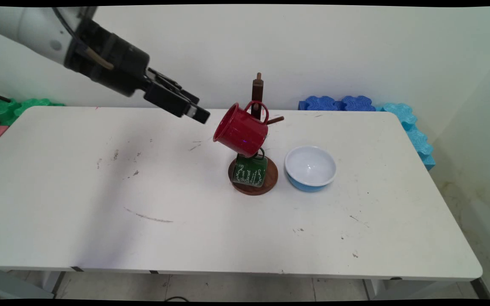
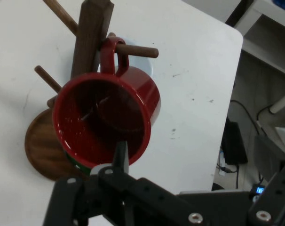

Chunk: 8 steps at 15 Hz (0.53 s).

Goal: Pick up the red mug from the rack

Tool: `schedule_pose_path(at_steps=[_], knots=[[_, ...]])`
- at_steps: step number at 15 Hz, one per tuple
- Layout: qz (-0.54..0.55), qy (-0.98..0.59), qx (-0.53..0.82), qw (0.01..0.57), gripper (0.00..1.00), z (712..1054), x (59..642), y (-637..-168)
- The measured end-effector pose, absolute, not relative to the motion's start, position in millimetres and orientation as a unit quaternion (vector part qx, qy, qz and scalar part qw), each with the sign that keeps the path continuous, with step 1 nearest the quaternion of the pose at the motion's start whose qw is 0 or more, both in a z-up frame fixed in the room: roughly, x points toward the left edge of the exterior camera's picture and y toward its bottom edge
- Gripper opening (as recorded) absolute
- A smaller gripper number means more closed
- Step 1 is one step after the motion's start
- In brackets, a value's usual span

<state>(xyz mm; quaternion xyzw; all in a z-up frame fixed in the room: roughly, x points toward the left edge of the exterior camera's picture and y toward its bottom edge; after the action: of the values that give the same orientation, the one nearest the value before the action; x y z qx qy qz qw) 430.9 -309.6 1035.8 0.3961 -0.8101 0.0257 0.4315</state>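
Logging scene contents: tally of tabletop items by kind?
Mugs: 2, a red mug and a green mug, both hung on the rack
Rack: 1, the mug rack
Bowl: 1, the bowl
Total: 4

Mug tree [image 1: 257, 95] is set mid-table [image 1: 100, 212]. One mug [image 1: 242, 129] is hung by its handle on a peg, tilted; a second mug [image 1: 250, 170] is placed below it over the base. Bowl [image 1: 310, 167] is found just right. Gripper [image 1: 202, 115] is held left of the hung mug.
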Motion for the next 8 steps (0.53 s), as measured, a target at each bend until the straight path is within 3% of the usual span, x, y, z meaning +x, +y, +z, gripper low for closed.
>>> schedule_pose_path(at_steps=[8], knots=[[0.019, -0.812, 0.385, 0.438, 1.00, 1003.3, 407.8, -327.8]])
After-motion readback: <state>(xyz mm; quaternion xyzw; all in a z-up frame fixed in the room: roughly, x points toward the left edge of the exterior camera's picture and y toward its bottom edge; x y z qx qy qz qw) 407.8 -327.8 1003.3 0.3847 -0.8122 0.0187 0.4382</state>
